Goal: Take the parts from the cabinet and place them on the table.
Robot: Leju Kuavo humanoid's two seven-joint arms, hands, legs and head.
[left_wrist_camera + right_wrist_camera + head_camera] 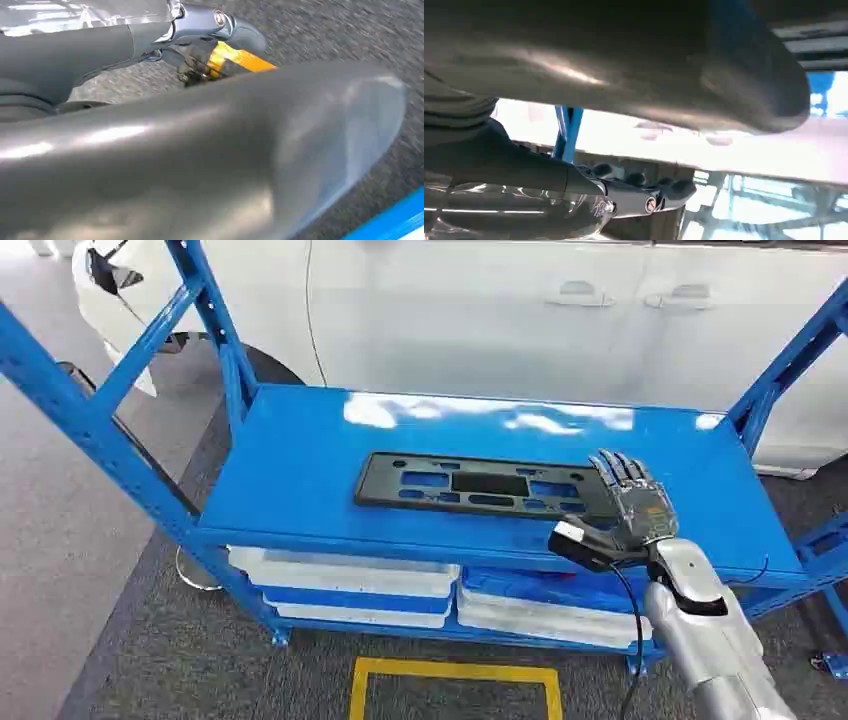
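Note:
A long black plastic part (470, 485) with several cut-outs lies flat in the middle of the blue cabinet's top shelf (300, 440). My right hand (628, 512) is at the part's right end, its fingers stretched out over that end and its dark thumb spread apart near the shelf's front edge. It grips nothing. In the right wrist view the thick thumb (624, 75) and the dark fingers (644, 195) stand well apart, with bright space between them. My left hand (200, 150) hangs over the grey floor with its fingers (235, 30) extended and nothing in it.
A white car (500, 310) stands close behind the cabinet. Blue slanted uprights (215, 310) rise at both ends of the shelf. White trays (340, 575) sit on the lower shelf. A yellow tape square (455, 675) marks the grey carpet in front.

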